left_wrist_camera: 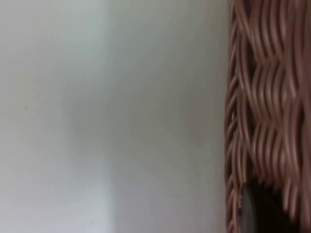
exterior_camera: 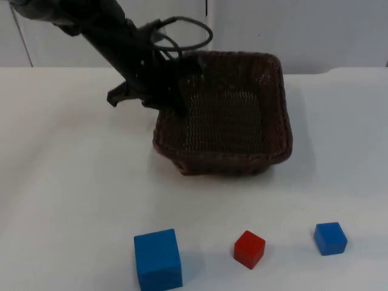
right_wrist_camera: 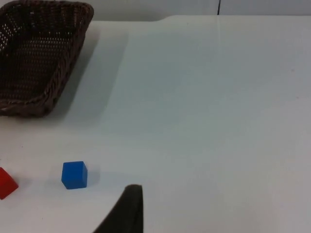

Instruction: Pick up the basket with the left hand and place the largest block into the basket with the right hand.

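A dark brown wicker basket stands at the middle back of the table. My left gripper is at its left rim, reaching over the edge. The left wrist view has the basket's woven wall very close. The largest block, a big blue cube, sits near the front edge, left of centre. Right of it are a small red cube and a small blue cube. My right gripper waits above the table's right side, with the small blue cube, red cube and basket ahead of it.
The white table top ends at a grey partition wall behind the basket. Bare table lies between the basket and the row of blocks.
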You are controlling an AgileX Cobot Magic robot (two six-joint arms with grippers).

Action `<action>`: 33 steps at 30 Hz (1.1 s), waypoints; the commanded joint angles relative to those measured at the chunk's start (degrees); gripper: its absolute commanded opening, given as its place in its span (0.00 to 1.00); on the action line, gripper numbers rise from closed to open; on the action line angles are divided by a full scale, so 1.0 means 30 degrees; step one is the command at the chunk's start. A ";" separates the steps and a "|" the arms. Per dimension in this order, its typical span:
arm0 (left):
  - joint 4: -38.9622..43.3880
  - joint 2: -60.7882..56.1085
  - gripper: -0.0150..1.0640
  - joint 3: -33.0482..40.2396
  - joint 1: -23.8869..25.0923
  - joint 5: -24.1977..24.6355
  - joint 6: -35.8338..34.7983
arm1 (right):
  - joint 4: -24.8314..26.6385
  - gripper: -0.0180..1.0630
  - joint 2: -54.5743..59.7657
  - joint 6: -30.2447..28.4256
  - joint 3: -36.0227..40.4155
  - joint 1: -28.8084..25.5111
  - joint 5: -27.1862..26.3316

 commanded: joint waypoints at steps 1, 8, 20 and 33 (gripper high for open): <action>-0.0826 -0.1089 0.01 -0.0103 -0.0095 0.0149 -0.0160 | -0.0117 0.99 -0.0084 0.0009 0.0126 -0.0108 -0.0066; -0.0516 -0.3300 0.01 -0.0103 -0.0003 0.1485 -0.0160 | -0.0117 0.99 -0.0084 0.0009 0.0126 -0.0108 -0.0066; 0.0697 -0.5582 0.01 -0.0069 -0.0003 0.3887 -0.0177 | -0.0117 0.99 -0.0084 0.0009 0.0126 -0.0108 -0.0066; 0.0769 -0.6302 0.01 -0.0069 -0.0003 0.5948 -0.0021 | -0.0117 0.99 -0.0084 0.0009 0.0126 -0.0108 -0.0066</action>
